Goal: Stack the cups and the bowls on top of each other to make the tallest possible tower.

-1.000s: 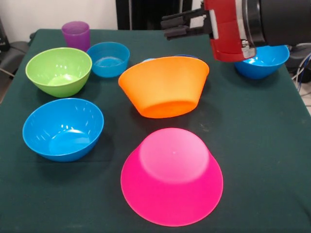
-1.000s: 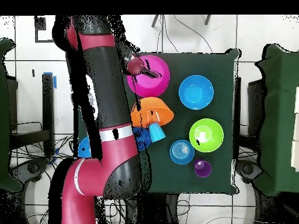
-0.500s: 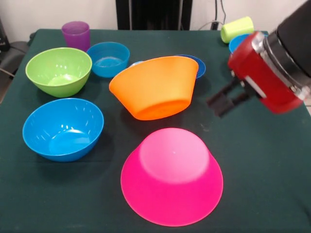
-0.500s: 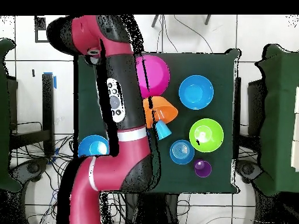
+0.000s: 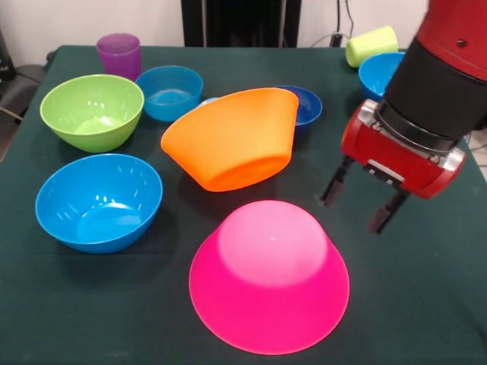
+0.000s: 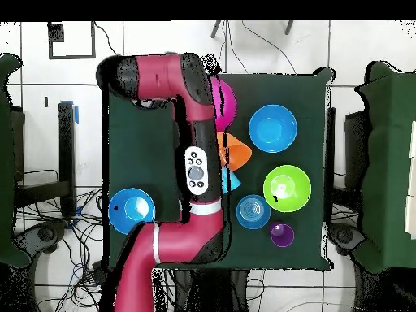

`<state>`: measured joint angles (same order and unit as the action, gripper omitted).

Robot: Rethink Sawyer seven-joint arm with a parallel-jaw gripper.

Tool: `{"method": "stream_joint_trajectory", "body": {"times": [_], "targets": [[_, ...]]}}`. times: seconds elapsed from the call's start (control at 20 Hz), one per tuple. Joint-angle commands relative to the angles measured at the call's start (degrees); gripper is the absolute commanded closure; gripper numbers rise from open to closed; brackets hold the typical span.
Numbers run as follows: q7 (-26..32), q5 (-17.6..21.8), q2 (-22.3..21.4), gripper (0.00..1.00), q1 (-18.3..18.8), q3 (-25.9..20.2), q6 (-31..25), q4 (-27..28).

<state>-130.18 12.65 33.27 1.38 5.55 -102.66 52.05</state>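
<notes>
Front view: gripper [image 5: 358,205] spread wide and empty, hung just right of upturned pink bowl [image 5: 269,275] — base up at table's near middle. Orange bowl [image 5: 232,138] tilted just behind, leaning on dark-blue bowl [image 5: 304,106]; pink lay lower-left of the fingers, nearest candidate

You have a table [image 5: 426,304] covered in dark green cloth, on a white tiled floor [image 6: 357,41] with loose cables [image 6: 49,236] trailing beside it.
</notes>
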Motion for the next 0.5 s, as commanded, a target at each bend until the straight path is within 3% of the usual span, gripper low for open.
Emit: {"method": "stream_joint_trajectory", "body": {"times": [0.05,0.5], "targets": [[-2.47,-4.36,4.62,0.0,1.11,-10.49,-5.94,14.17],[-4.6,-9.51,7.46,0.0,-0.1,-12.77,-10.42,21.15]]}}
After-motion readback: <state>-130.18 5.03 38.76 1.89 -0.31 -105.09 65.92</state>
